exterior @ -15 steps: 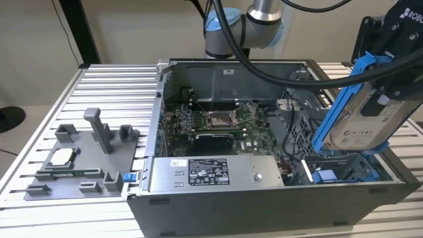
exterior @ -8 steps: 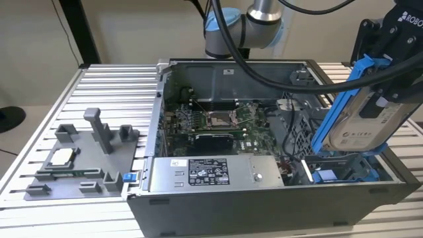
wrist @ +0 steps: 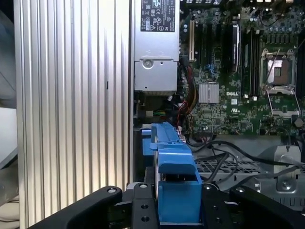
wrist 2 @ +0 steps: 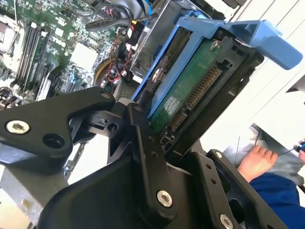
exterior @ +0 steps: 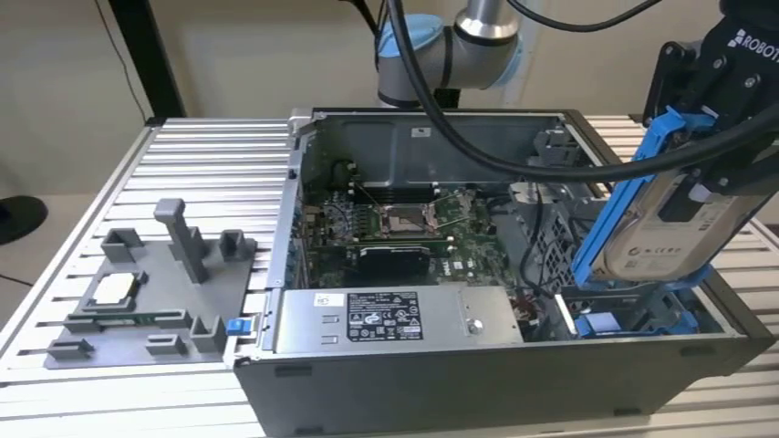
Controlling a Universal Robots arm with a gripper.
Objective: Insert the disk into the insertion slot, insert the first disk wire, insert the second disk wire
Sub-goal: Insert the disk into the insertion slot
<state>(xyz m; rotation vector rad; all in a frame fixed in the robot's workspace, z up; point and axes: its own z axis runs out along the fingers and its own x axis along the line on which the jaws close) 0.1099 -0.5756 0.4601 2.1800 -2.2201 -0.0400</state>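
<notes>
Disk (exterior: 667,230) clamped in tool (wrist: 178,205), tilted, just above insertion slot (exterior: 623,321)

Arm (exterior: 487,16) is showing a silver tube section with pale blue joint caps (exterior: 392,41). Thick black cables (exterior: 487,153) are looping off it. Claw (wrist: 178,205) is running all matte black: flat linkage bars (wrist 2: 145,152) with rounded ends, silver hex screws (wrist 2: 164,198) sitting in the pivots. White lettering is showing on its body.
</notes>
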